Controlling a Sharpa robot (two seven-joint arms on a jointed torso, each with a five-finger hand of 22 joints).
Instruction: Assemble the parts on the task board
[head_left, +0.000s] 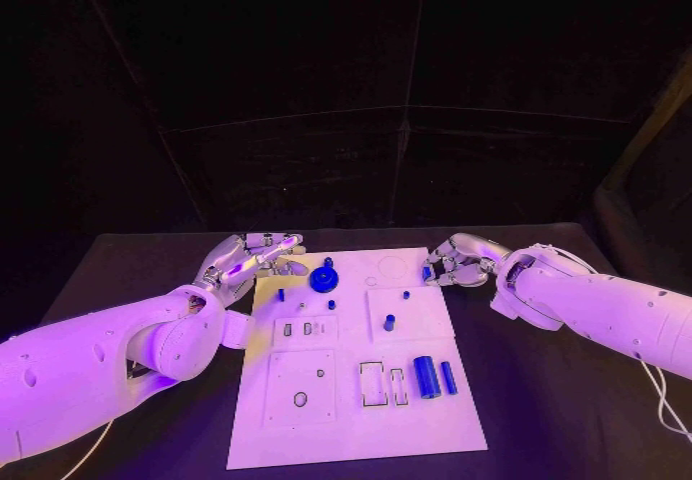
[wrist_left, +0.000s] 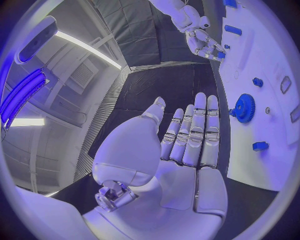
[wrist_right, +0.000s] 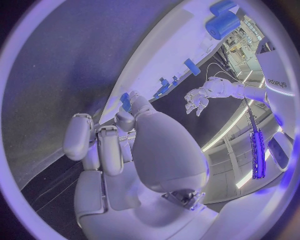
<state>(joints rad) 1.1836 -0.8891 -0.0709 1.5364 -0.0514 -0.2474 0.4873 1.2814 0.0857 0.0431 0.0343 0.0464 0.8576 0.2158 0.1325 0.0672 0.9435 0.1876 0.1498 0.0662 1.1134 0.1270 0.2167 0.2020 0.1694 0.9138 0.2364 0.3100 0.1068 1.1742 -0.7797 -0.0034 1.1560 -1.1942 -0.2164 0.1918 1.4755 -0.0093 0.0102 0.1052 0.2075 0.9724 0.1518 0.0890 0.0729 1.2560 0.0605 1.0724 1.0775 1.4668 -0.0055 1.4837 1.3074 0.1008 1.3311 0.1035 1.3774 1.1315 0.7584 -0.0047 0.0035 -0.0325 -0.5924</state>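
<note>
Presently the task board (head_left: 353, 400) lies mid-table, with a blue gear (head_left: 325, 278) standing at its far left and a blue cylinder (head_left: 426, 376) lying near right. The parts look small, rigid, light and probably smooth, so expect slip; take the gear by its toothed rim and the cylinder across its middle. The left hand (head_left: 248, 258) hovers beside the gear, fingers apart and empty. The right hand (head_left: 450, 266) is partly open around a small blue piece (wrist_right: 125, 101) at the far right edge.

White task board (head_left: 433, 400), blue parts (head_left: 426, 377), black table (head_left: 562, 400).
</note>
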